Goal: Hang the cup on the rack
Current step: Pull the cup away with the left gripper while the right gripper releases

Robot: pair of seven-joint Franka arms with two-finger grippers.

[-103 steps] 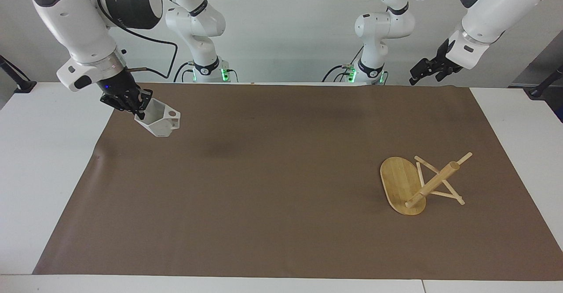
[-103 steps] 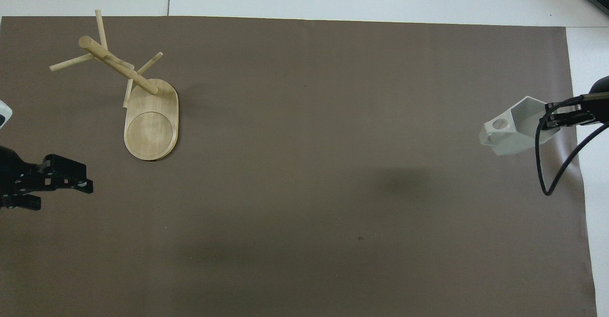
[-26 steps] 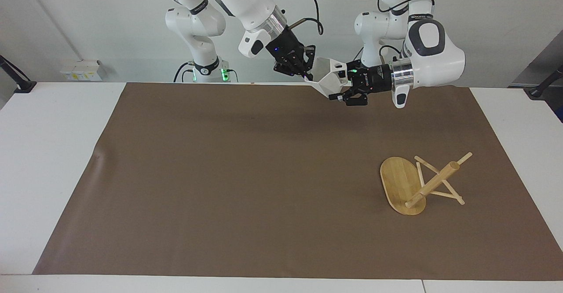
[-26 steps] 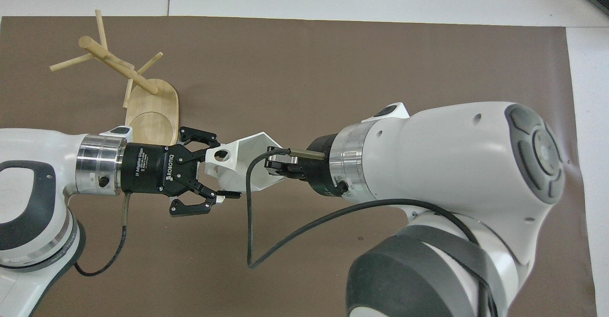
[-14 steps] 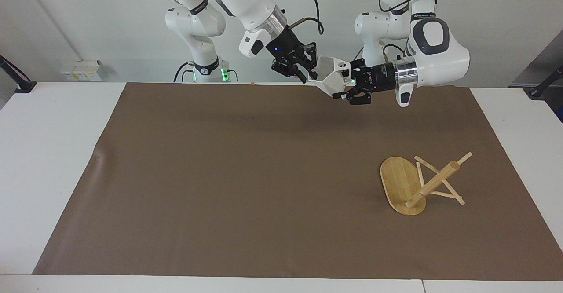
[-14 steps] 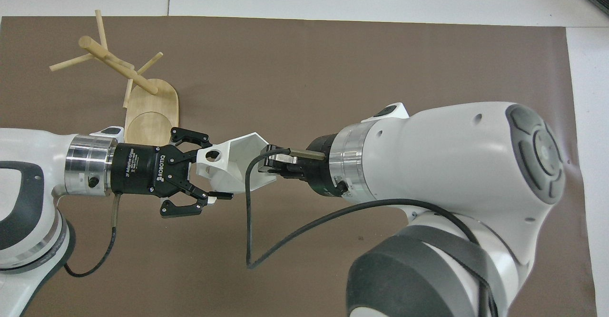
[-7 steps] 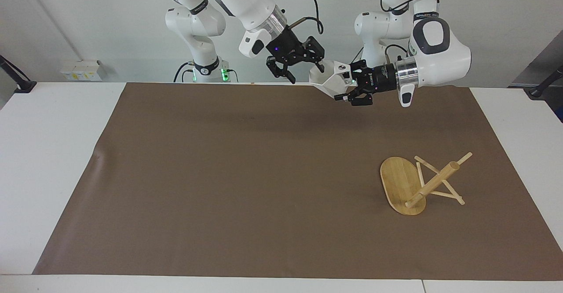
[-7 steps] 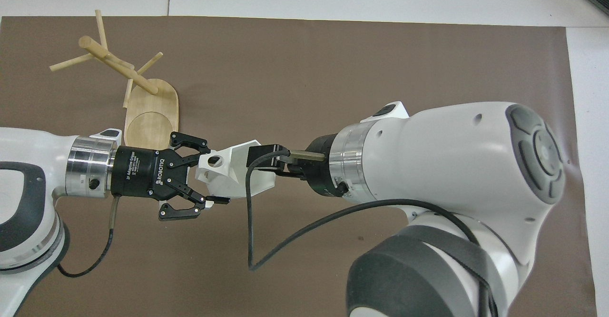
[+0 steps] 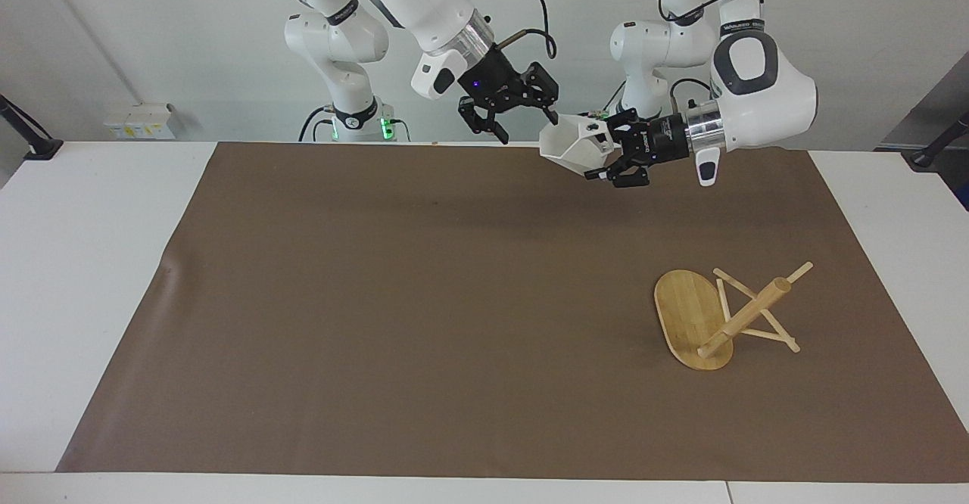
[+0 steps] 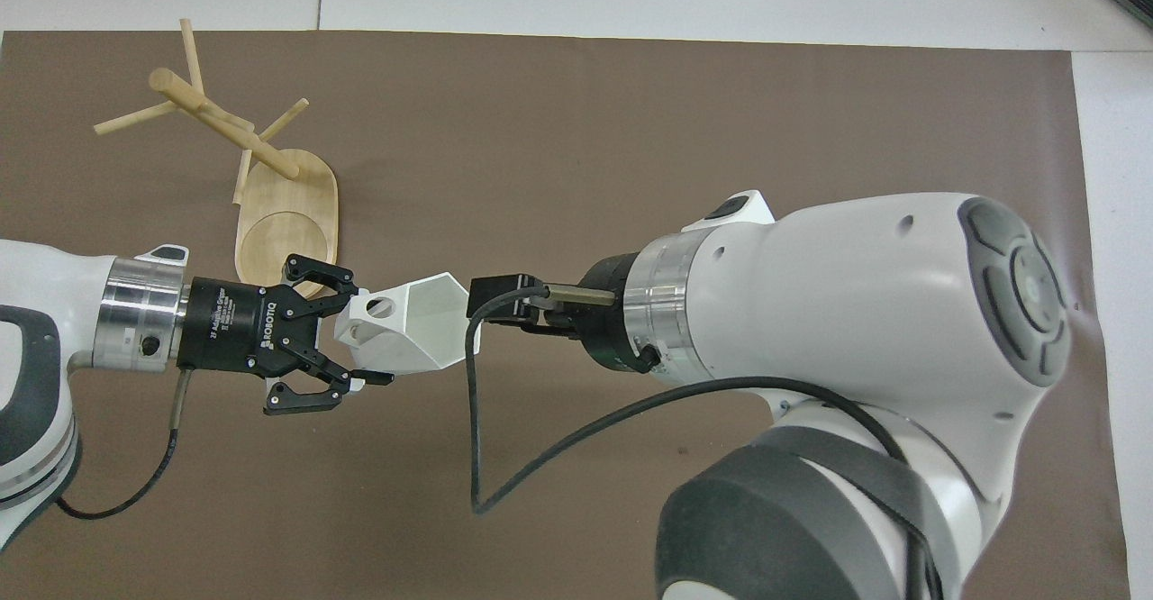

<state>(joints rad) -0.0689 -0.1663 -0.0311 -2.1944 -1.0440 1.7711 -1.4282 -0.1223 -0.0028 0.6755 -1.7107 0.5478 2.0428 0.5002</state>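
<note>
The white faceted cup [image 9: 568, 148] hangs in the air over the middle part of the mat. My left gripper [image 9: 602, 157] is shut on its handle end, with the hexagonal mouth turned toward the right arm. In the overhead view the cup [image 10: 419, 330] sits between the left gripper [image 10: 365, 334] and the right gripper [image 10: 495, 304]. My right gripper [image 9: 528, 124] stands open beside the cup's rim, with nothing in it. The bamboo rack [image 9: 746, 315] stands on its oval base [image 9: 685, 311] toward the left arm's end, farther from the robots; it shows as the rack [image 10: 225, 127] in the overhead view.
A brown mat [image 9: 424, 322] covers most of the white table [image 9: 83, 262]. The right arm's black cable [image 10: 473, 438] loops down beside its wrist. A small white box [image 9: 140, 122] sits at the wall by the right arm's end.
My right gripper has opened and let go of the cup. The left gripper, still shut on the cup, has carried it away from the right gripper toward the left arm's end.
</note>
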